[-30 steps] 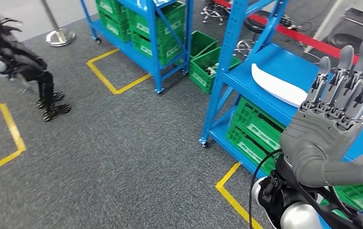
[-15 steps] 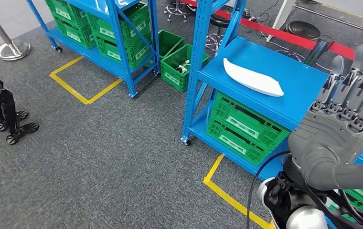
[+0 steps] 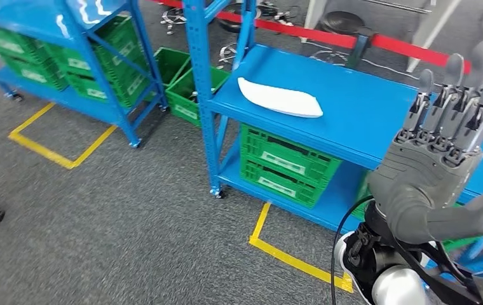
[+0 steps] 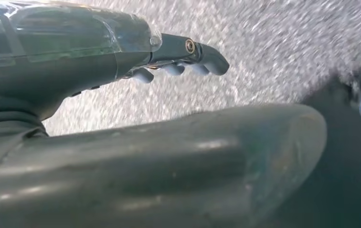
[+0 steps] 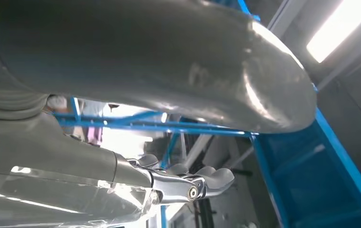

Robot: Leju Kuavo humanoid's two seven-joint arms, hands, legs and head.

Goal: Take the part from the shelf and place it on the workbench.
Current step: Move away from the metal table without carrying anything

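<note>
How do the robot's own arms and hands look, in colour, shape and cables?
The right hand has a grey ribbed cover over its palm, a thick grey thumb and darker fingers with silver metal links. Below it a black wrist carries thin black cables, and a rounded silver arm part follows. The left hand shows the same thick grey thumb, dark fingers and a clear glossy cover.
</note>
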